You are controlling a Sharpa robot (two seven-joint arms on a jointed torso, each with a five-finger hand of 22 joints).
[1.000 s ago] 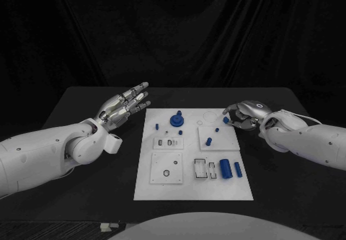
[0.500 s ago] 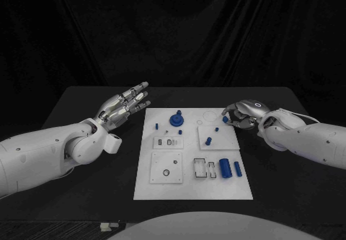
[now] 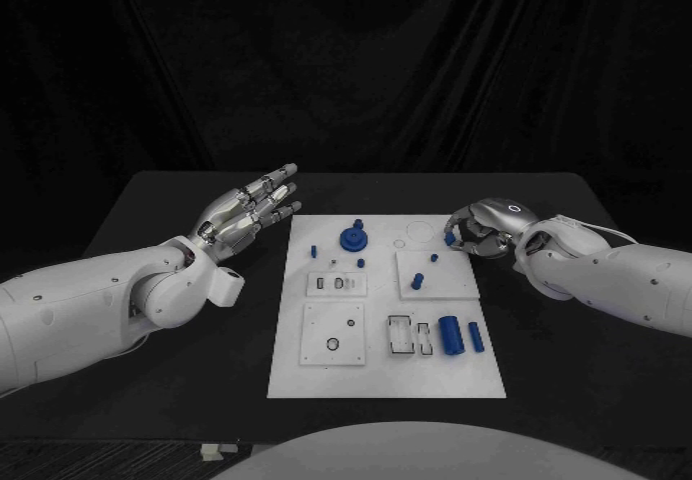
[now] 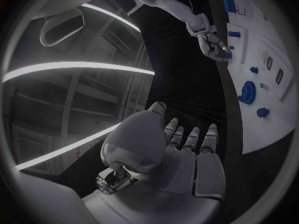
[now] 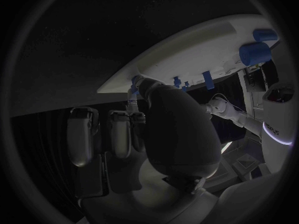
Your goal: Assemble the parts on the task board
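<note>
The white task board [image 3: 387, 380] lies in the middle of the black table. On it are a round blue part [image 3: 352, 240], small blue pegs [image 3: 415, 282] and two blue cylinders [image 3: 450, 335]. My right hand [image 3: 486, 228] is curled at the board's far right corner and pinches a small blue part [image 3: 450, 239] in its fingertips just above the board's edge; the right wrist view shows that part [image 5: 134, 79] at the fingertips beside the board [image 5: 187, 50]. My left hand [image 3: 248, 215] hovers left of the board, flat, with its fingers spread and nothing in it.
Raised white sub-plates with slots and holes [image 3: 333, 333] sit on the board. Bare black table surrounds the board on all sides; a dark curtain hangs behind the table.
My right hand has stayed almost in place with the small blue part. The left hand has not moved.
</note>
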